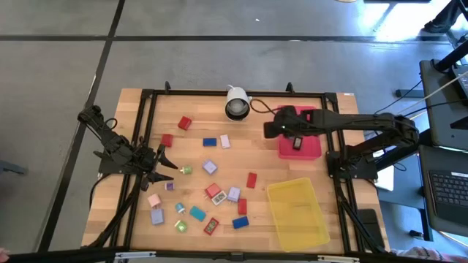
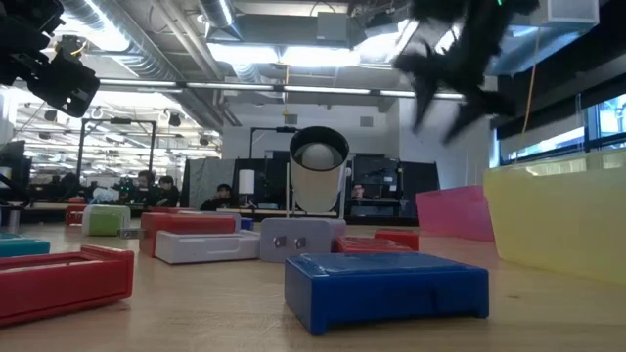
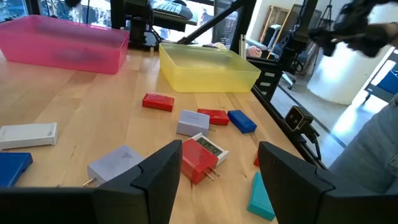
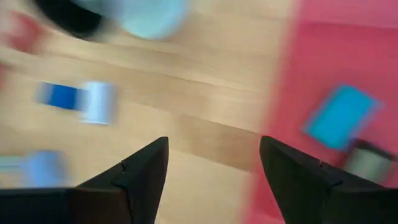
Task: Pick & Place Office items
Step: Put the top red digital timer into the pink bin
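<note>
Several small flat office items in red, blue, teal, lilac, pink and green lie scattered flat on the wooden table point(image 1: 219, 191), between the two arms. My right gripper point(image 1: 269, 129) is open and empty. It hovers in the air over the left edge of the red tray point(image 1: 311, 150); the right wrist view shows its fingers point(image 4: 214, 140) apart above bare wood. A teal block point(image 4: 342, 116) lies inside that tray. My left gripper point(image 1: 170, 166) is open and empty near the table's left side. A green block point(image 3: 200, 157) lies just in front of it.
A yellow tray point(image 1: 296, 213) sits at the near right of the table. The white round camera point(image 1: 238, 103) stands at the far edge, left of the red tray. Black frame rails run along the table's sides. Bare wood shows between the red tray and the scattered blocks.
</note>
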`<action>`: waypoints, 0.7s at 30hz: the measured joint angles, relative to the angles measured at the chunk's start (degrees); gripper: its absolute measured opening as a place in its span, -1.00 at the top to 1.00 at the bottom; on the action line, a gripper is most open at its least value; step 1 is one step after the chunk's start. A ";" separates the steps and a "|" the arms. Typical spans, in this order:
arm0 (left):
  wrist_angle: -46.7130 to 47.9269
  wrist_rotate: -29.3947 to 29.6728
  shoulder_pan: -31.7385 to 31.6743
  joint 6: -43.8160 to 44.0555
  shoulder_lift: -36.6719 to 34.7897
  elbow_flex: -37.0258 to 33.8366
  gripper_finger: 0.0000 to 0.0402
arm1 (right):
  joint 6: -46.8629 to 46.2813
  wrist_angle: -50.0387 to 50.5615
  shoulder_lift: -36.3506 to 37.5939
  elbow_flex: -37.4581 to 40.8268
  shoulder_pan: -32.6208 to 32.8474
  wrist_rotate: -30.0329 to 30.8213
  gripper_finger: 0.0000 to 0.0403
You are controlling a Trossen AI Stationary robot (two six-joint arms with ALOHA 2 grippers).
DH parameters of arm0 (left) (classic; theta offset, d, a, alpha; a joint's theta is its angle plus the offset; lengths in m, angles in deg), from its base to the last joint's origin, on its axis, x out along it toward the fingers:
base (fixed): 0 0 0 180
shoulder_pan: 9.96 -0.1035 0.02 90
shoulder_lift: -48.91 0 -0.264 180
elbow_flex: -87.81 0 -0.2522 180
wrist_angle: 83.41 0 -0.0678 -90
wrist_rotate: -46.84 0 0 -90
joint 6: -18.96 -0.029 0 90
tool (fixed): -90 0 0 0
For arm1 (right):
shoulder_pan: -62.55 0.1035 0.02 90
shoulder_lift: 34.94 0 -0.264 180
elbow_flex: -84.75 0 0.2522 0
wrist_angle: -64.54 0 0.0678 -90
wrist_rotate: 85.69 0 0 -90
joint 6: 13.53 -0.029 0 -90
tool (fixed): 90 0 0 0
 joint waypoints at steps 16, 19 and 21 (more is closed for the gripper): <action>0.00 0.01 -0.01 0.00 0.01 0.02 -0.04 | -17.76 -22.12 -6.23 -1.15 15.34 -5.11 -0.18; 0.00 0.01 -0.01 0.00 -0.01 0.00 -0.04 | -21.08 -22.22 -9.27 -1.15 16.69 -6.98 -0.18; 0.00 0.00 0.00 0.00 -0.01 0.01 -0.04 | -23.68 -22.14 -11.70 -1.13 17.07 -9.21 -0.18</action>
